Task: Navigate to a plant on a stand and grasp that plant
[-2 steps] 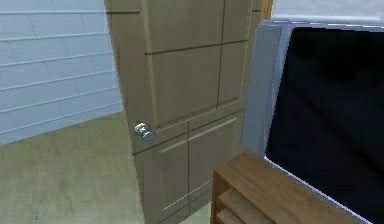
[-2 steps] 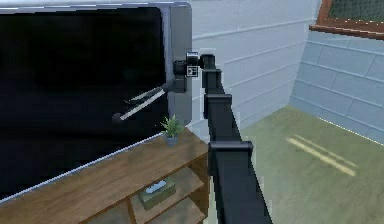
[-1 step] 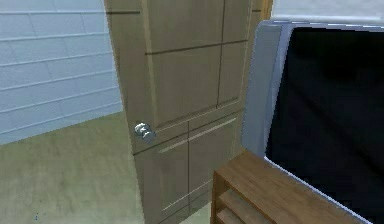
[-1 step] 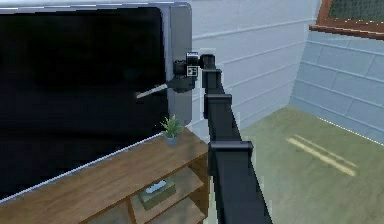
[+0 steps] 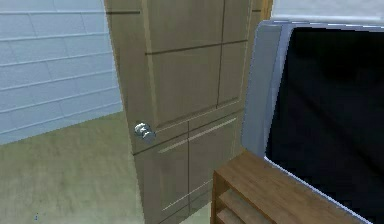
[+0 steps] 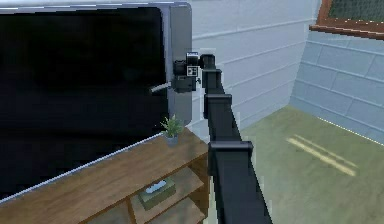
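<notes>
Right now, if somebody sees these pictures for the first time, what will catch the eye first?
The big black TV, on a wooden stand, takes the arm side view's left. Beside it the dark arm rises from the bottom edge, its gripper near the TV's frame, higher in the picture than a small green plant on the stand. In the forward view's middle is a wooden door with a round knob.

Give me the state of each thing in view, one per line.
Stand: wooden, with a small item lying on its lower shelf.
TV: upright on the stand, screen dark.
Plant: upright in its pot on the stand's end, beside the TV.
Door: cannot tell whether shut or ajar.
Gripper: at the TV's edge, higher in the picture than the plant; cannot tell whether it holds anything.
</notes>
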Robot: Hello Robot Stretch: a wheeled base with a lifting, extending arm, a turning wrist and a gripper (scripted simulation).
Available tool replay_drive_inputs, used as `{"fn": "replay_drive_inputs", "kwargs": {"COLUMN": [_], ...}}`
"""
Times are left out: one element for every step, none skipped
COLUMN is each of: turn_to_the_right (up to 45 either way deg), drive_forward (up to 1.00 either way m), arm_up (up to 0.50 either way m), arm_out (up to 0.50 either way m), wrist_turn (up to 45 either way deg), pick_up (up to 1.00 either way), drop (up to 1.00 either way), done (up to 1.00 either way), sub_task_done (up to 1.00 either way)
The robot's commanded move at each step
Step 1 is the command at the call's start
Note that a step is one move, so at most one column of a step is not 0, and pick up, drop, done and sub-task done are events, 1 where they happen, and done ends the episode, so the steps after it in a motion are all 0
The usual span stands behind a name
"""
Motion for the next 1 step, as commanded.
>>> {"fn": "replay_drive_inputs", "kwargs": {"turn_to_the_right": [0.0], "drive_forward": [0.0], "arm_up": [-0.3], "arm_out": [0.0], "wrist_turn": [0.0], "pick_up": [0.0], "drop": [0.0], "done": [0.0], "sub_task_done": [0.0]}}
